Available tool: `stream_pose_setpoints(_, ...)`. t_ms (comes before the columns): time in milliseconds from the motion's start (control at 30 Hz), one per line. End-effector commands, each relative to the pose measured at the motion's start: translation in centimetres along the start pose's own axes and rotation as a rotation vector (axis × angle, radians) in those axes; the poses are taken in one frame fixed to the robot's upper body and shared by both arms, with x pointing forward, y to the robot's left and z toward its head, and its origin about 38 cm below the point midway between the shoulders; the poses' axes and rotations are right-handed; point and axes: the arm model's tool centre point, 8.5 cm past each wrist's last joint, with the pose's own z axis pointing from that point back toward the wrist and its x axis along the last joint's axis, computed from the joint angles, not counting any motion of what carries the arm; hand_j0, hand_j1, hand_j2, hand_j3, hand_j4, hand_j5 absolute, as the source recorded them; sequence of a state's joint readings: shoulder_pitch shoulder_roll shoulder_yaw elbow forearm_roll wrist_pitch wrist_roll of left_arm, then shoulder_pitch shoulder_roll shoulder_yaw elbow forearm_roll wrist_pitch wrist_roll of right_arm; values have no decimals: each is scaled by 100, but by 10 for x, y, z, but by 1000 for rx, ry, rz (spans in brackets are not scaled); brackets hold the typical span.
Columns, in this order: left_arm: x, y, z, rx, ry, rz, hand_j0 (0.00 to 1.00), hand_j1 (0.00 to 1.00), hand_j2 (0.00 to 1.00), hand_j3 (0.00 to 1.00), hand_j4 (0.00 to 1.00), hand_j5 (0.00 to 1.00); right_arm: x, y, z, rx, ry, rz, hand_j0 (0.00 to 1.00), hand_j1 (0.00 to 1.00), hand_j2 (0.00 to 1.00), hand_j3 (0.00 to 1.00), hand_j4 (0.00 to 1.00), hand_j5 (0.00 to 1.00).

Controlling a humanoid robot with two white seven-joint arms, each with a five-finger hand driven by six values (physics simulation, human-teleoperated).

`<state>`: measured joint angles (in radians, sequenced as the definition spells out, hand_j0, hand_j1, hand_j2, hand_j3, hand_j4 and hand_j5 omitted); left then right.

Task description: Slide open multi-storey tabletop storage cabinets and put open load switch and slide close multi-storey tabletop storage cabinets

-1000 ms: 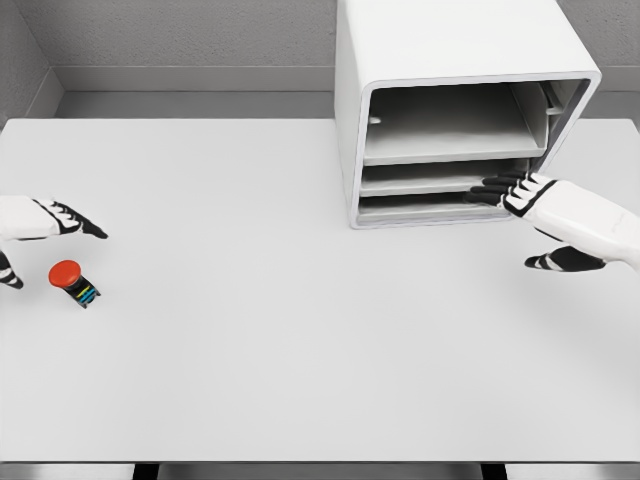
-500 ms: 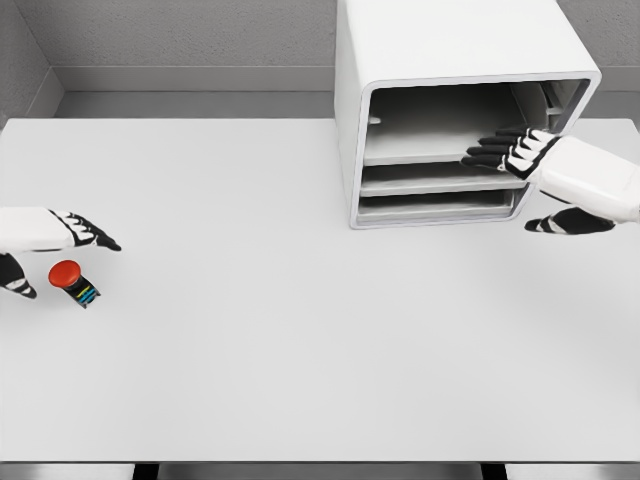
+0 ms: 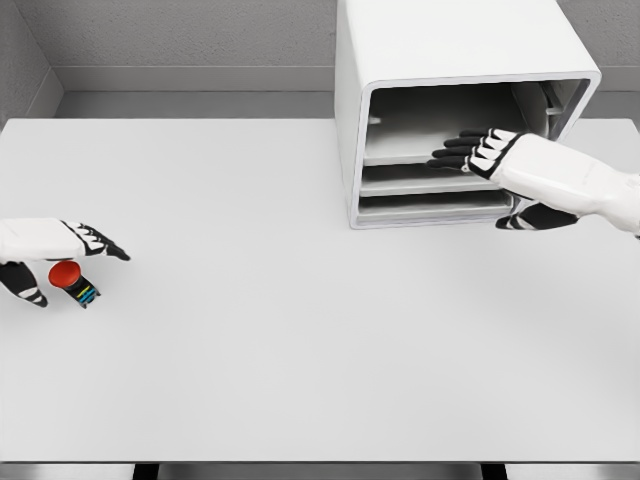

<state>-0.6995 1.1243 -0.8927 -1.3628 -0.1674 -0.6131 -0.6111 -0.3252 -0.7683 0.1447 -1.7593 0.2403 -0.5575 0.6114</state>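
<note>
- White box-shaped tabletop storage cabinet (image 3: 400, 40), three shelves: far right of white table (image 3: 300, 350).
- Red-capped load switch (image 3: 72, 279): table's left edge.
- Left hand (image 3: 55, 250): fingers spread, over switch.
- Right hand (image 3: 510, 165): fingers extended, empty, at the cabinet's upper shelf front.

White cabinet (image 3: 440, 45) with grey shelves inside, on a plain white counter (image 3: 300, 340) against grey walls. Red-capped switch (image 3: 72, 280) with a black body banded in blue, green and yellow. White left hand (image 3: 60, 255) and right hand (image 3: 500, 165), both with black fingers (image 3: 455, 150) striped white at the knuckles.
</note>
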Motion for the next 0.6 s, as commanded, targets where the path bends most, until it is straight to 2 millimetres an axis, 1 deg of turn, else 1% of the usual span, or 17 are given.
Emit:
stream_pose_setpoints(0,-5,-2,-3,0,13,9,100,100,100,100,100,100,-2,8,-6,16,33,-38,100,100,100,100,100,100)
stream_pose_setpoints(67,-6,-2,-2,0,18,11,100,100,100,100,100,100,-5,11,-14,26,82,-60,100,100,100,100,100,100)
stream_pose_setpoints(100,-6,-2,-2,0,18,11,100,100,100,100,100,100,-7,9,-16,19,101,-73,100,100,100,100,100,100)
stream_pose_setpoints(200,-7,-2,-1,-1,20,11,100,100,100,100,100,100,-14,4,-16,12,163,-104,100,100,100,100,100,100)
stream_pose_setpoints(267,-7,-2,-1,-3,20,11,100,100,100,100,100,100,-18,8,-17,34,202,-105,100,100,100,100,100,100)
stream_pose_setpoints(333,-7,-3,-1,-3,21,11,100,100,100,100,100,100,-20,8,-18,37,228,-105,100,100,100,100,100,100)
stream_pose_setpoints(433,-8,-3,2,-3,26,11,100,100,100,100,100,100,-21,10,-22,53,244,-96,100,100,100,100,100,100)
stream_pose_setpoints(500,-8,-2,2,-4,26,10,100,100,100,100,100,100,-20,7,-29,60,243,-92,100,100,100,100,100,100)
stream_pose_setpoints(567,-8,-3,2,-3,26,11,100,100,100,100,100,100,-16,9,-36,79,226,-82,100,100,100,100,100,100)
